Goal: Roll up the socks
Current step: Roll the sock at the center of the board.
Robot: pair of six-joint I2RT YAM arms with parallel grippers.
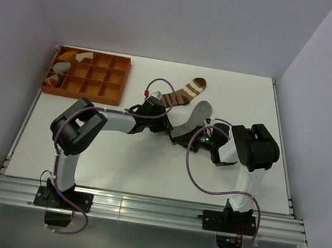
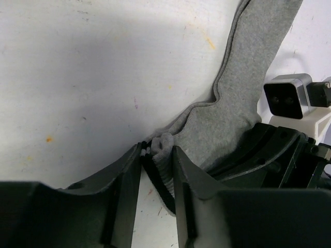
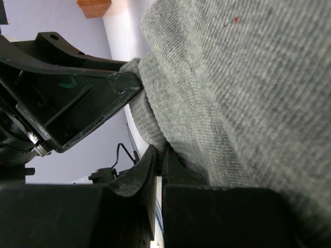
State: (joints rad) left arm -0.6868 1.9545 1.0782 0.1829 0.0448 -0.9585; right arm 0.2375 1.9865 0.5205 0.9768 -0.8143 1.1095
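Grey sock (image 2: pixel 243 93), soft ribbed knit, bunches where left jaws clamp its cuff; right jaws pressed together beside it.

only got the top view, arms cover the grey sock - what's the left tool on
Observer: The left tool straddles the striped cuff of the grey sock.
Operator: clamped?
Observer: Cannot tell; the cuff fills the gap between its fingers.
Operator: and the right tool
Observer: The right tool is shut, pinching the sock's edge right beside the left tool.
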